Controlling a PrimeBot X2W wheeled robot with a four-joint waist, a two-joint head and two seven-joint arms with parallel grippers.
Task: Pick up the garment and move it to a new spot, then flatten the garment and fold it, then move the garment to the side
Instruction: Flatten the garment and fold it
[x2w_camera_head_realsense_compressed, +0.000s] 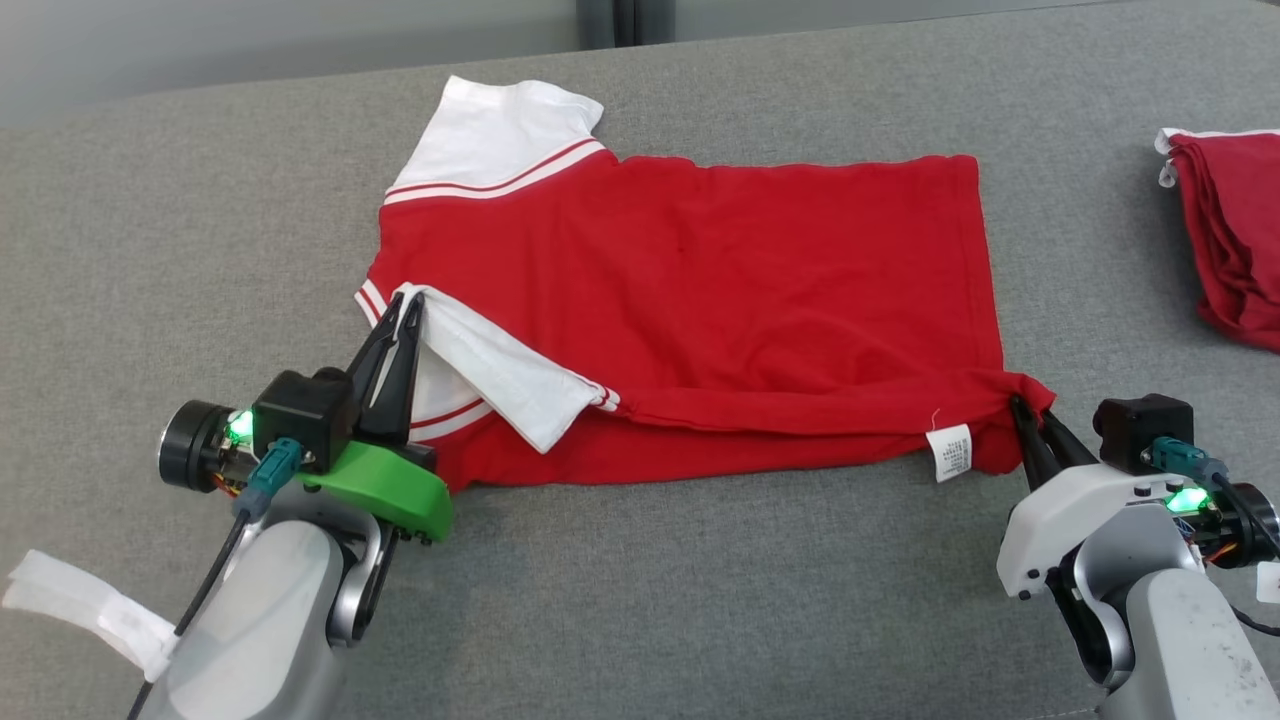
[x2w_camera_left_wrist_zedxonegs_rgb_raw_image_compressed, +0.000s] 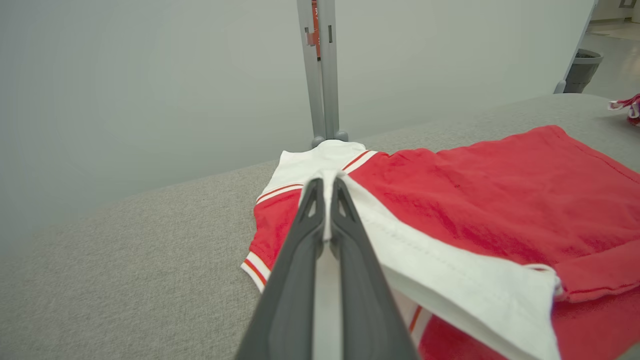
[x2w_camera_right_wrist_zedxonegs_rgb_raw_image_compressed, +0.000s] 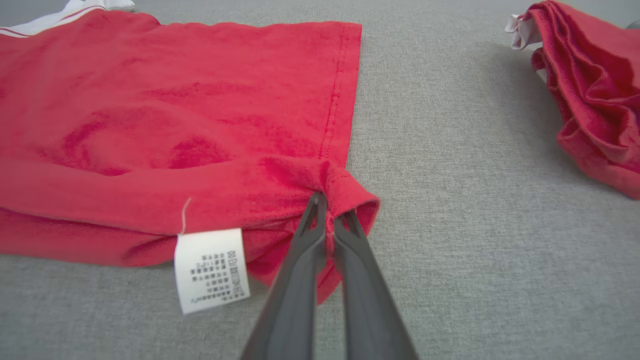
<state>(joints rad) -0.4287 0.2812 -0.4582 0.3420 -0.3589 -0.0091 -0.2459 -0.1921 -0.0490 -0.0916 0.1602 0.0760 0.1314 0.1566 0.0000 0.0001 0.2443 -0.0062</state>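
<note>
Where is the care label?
In the head view's lower right, the care label sits at the near edge of the red shirt, just left of the right gripper.

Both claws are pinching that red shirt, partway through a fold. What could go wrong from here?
1. The left gripper pinches only the thin edge of the white sleeve; it might slip out as the fold is carried over.
2. The right gripper holds a small bunched hem corner, so the folded edge could land crooked or creased.
3. The other red garment lies to the right; a wide swing could snag it.
</note>
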